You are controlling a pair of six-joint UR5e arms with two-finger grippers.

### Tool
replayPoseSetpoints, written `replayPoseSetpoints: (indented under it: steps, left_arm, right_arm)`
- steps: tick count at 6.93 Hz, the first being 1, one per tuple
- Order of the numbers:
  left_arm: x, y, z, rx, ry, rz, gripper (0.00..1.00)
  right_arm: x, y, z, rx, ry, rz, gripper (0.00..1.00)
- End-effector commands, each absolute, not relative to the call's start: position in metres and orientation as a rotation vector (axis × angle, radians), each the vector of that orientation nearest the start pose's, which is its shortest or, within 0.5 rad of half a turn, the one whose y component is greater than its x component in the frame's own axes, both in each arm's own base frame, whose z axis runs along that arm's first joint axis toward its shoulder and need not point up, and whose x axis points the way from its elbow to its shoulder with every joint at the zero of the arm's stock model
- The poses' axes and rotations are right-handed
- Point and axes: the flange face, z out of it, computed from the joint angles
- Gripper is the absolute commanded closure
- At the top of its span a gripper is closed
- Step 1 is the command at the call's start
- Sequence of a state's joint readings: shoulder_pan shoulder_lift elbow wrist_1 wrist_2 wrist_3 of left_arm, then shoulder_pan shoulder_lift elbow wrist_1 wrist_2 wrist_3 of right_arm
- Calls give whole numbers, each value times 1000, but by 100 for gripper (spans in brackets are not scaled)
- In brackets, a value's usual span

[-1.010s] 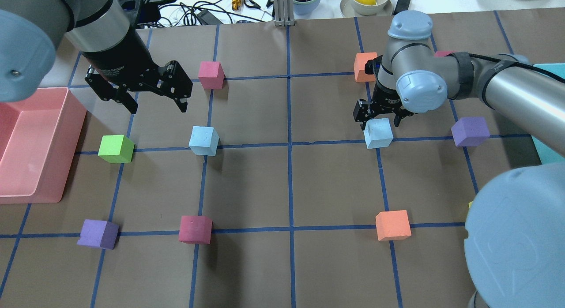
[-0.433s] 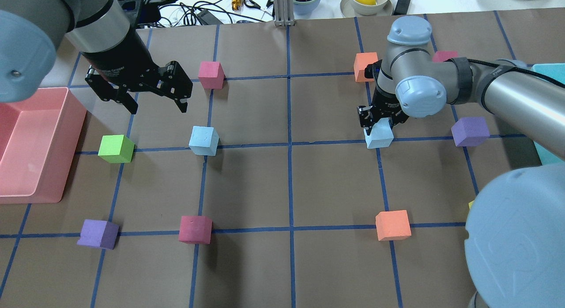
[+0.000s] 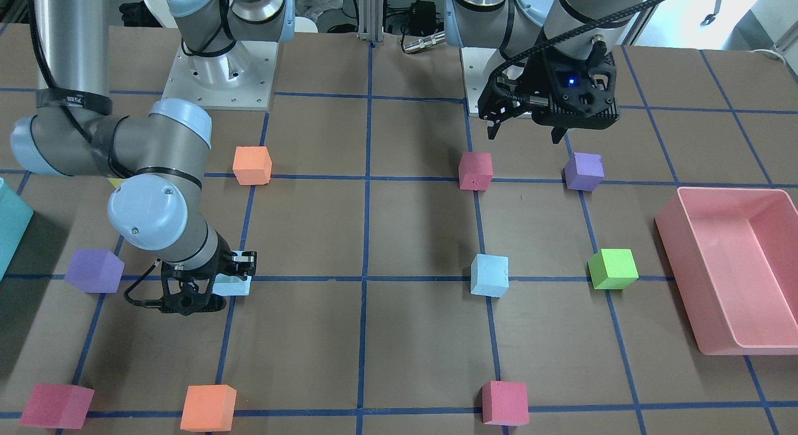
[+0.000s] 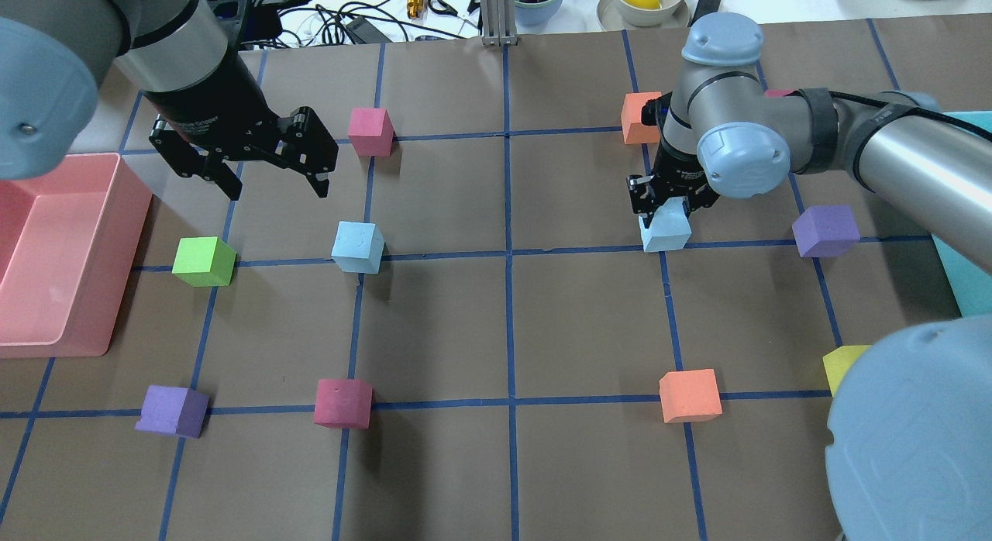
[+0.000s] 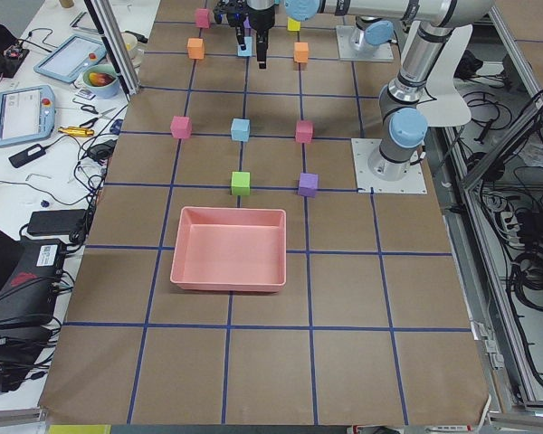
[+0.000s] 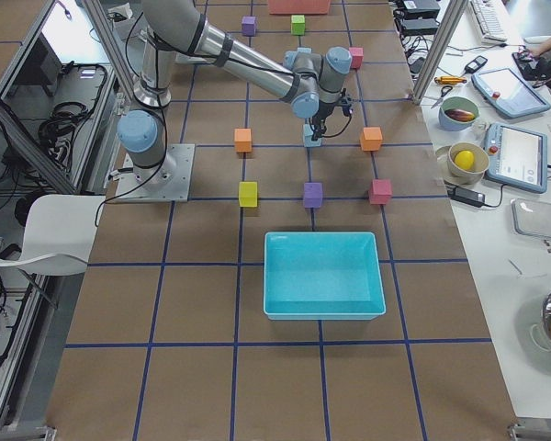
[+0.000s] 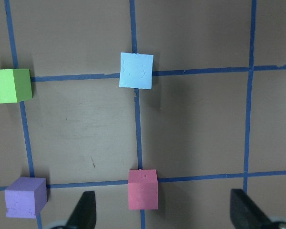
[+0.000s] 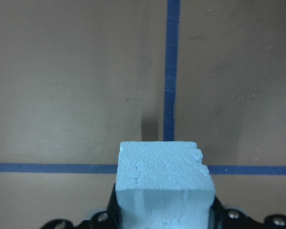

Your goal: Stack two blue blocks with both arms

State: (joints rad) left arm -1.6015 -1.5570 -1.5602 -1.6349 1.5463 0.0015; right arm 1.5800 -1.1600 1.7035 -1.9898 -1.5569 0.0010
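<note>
Brown-paper worktop [image 4: 434, 324], blue-taped grid. Right of centre: blue block [image 4: 665, 231] pinched in right gripper [image 4: 665, 209]. Left of centre: second blue block [image 4: 358, 247], loose; left gripper [image 4: 275, 188] spread wide, empty, nearer left edge. Bare paper between.

Right arm [image 4: 891, 149] reaches across the desk [image 4: 589, 324], elbow bent, wrist pointing straight down. Right gripper [image 4: 665, 210] sits low, fingers clamped on a blue block [image 4: 666, 232]. Left gripper [image 4: 277, 191] hangs raised above the desk, jaws spread wide, pointing downward.
</note>
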Motion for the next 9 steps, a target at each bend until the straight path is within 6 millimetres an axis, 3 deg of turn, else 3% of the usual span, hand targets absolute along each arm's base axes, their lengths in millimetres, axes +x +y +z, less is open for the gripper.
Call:
replayPoseSetpoints:
  steps: [1, 2, 3, 4, 5, 6, 7, 9]
  left_arm:
    - [-150, -478, 494, 50, 3163, 61, 0]
    - [-150, -478, 494, 50, 3165, 61, 0]
    - [-150, -478, 494, 50, 3165, 61, 0]
    - [-150, -477, 493, 50, 3165, 64, 0]
    - [-150, -477, 493, 50, 3164, 66, 0]
    - [-150, -477, 492, 50, 3163, 66, 0]
    - [-150, -477, 492, 50, 3163, 68, 0]
    - [-150, -477, 491, 50, 3163, 71, 0]
  right_arm:
    - [207, -559, 266, 83, 3080, 215, 100]
    - [260, -533, 259, 167, 3091, 247, 100]
    - [295, -508, 257, 193, 3099, 265, 100]
    - [327, -475, 243, 139, 3117, 303, 100]
    - [346, -444, 235, 145, 3132, 339, 100]
    - [353, -421, 234, 113, 3141, 354, 100]
    - [352, -410, 234, 98, 3141, 348, 100]
    - [357, -406, 231, 97, 3097, 375, 100]
